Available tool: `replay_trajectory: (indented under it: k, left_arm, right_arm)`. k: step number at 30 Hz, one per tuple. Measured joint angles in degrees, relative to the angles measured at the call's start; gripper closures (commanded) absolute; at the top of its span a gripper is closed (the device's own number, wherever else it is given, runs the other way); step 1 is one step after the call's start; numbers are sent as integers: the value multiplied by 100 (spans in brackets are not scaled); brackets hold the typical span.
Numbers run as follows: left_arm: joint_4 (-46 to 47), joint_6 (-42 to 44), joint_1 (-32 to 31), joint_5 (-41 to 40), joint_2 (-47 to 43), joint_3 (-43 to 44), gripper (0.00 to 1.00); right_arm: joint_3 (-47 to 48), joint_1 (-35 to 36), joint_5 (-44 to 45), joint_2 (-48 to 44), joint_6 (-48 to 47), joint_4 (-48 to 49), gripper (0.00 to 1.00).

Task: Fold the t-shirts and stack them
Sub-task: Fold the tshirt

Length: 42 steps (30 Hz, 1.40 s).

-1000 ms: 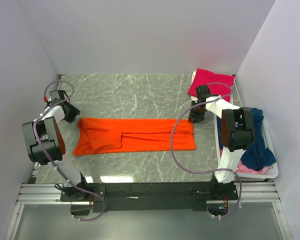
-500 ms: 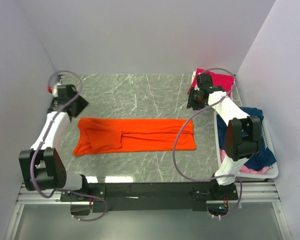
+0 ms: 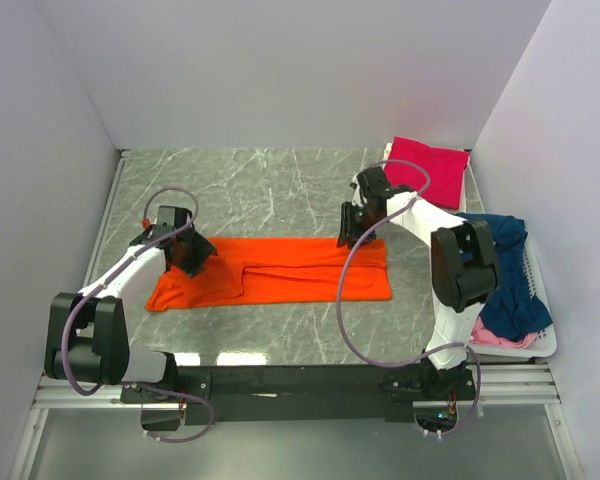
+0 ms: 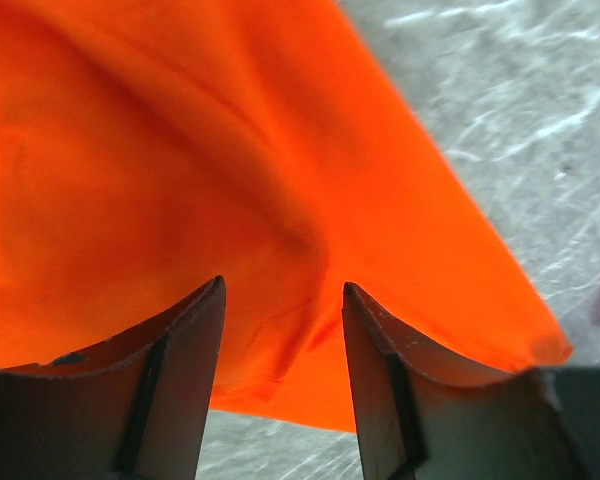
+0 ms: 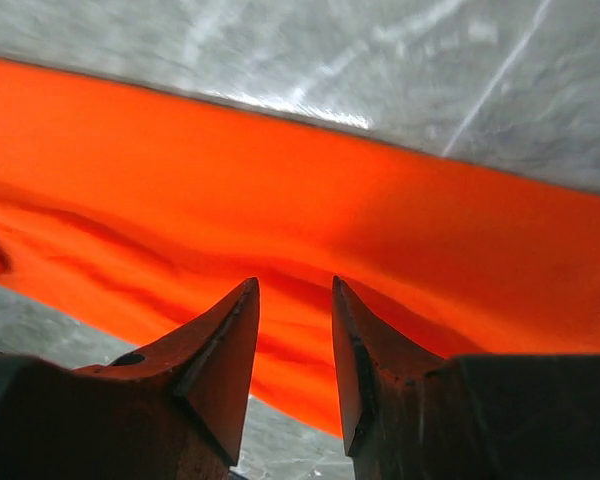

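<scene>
Orange t-shirt (image 3: 280, 270) lies half-folded as a long strip, left gripper (image 3: 185, 254) and right gripper (image 3: 352, 228) open-jawed above its ends; magenta t-shirt (image 3: 428, 165) sits folded, more t-shirts (image 3: 510, 285) wait in the basket (image 3: 546, 346).

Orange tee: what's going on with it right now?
Both arms are at the orange tee, folded into a long strip on the table. The left gripper is over its left end, the right gripper over its far edge near the right end; both open, holding nothing. A folded magenta tee lies far right; a navy tee and a pale pink tee sit in the basket.
</scene>
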Motion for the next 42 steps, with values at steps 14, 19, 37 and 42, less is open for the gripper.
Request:
replay_trajectory:
  k: [14, 19, 37, 42]
  left_arm:
    - [72, 234, 9, -223, 586, -273, 44]
    - [79, 756, -2, -328, 1530, 682, 45]
    - [-398, 2487, -210, -654, 4693, 5007, 44]
    - [-494, 2752, -407, -704, 4905, 5396, 44]
  right_arm:
    - [-444, -2, -177, 404, 243, 105, 59]
    - [-557, 0, -116, 308, 293, 52, 60]
    - [-1285, 1228, 295, -284, 1390, -96, 60]
    - [-1228, 1462, 527, -345, 1491, -476, 59]
